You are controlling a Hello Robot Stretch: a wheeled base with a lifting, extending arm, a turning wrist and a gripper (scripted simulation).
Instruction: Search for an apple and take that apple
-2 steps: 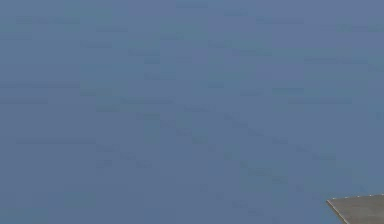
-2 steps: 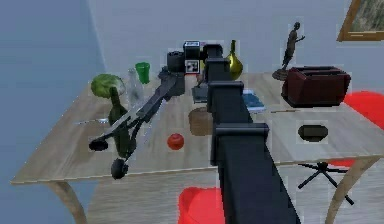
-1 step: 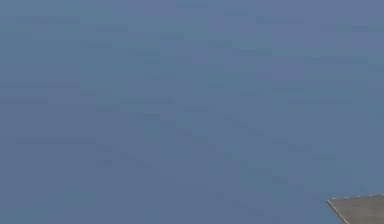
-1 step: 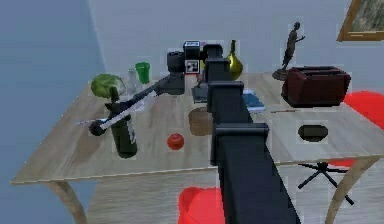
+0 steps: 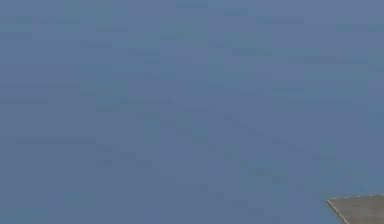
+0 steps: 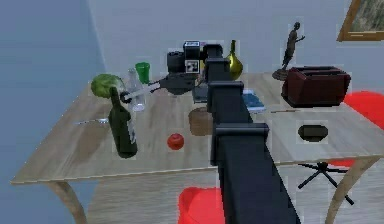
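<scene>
Apple (image 6: 176, 141) is lying near the table's (image 6: 80, 152) front edge beside a dark bottle (image 6: 122, 122), the search seemingly ending; the hand (image 6: 150, 90) is hanging toward the far edge, its grasp impossible to tell, and is likely needing to draw back.

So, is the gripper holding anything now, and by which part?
Cannot tell. The gripper sits among things standing on the table, so no hold can be made out. A red round thing lies on the tabletop apart from it.
</scene>
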